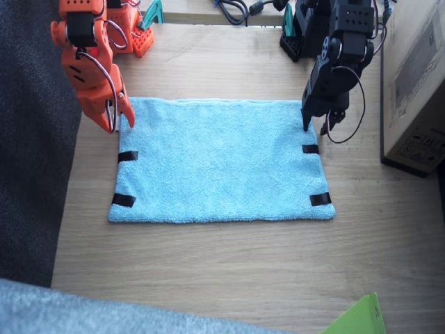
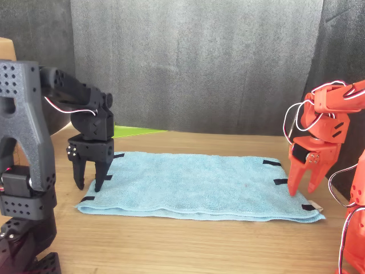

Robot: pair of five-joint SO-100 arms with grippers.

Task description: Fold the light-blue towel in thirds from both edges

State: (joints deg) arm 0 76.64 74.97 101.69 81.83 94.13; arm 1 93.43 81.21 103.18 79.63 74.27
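Observation:
The light-blue towel (image 1: 219, 163) (image 2: 194, 182) lies spread flat on the wooden table. Short black tape strips (image 1: 127, 156) (image 1: 310, 149) mark its two short edges. My left gripper (image 1: 316, 127) (image 2: 87, 185), the black one, hangs open at the far corner of one short edge, one finger over the cloth and one just outside it. My right gripper (image 1: 119, 125) (image 2: 302, 191), the orange one, stands open at the far corner of the other short edge in the same way. Neither holds any cloth.
A cardboard box (image 1: 417, 83) stands close beside the left arm. Dark cloth (image 1: 28, 174) hangs along the table's side by the right arm. Grey-blue fuzzy fabric (image 1: 69, 313) and a lime-green sheet (image 1: 358, 320) lie at the near edge. Bare wood (image 1: 222, 264) shows in front of the towel.

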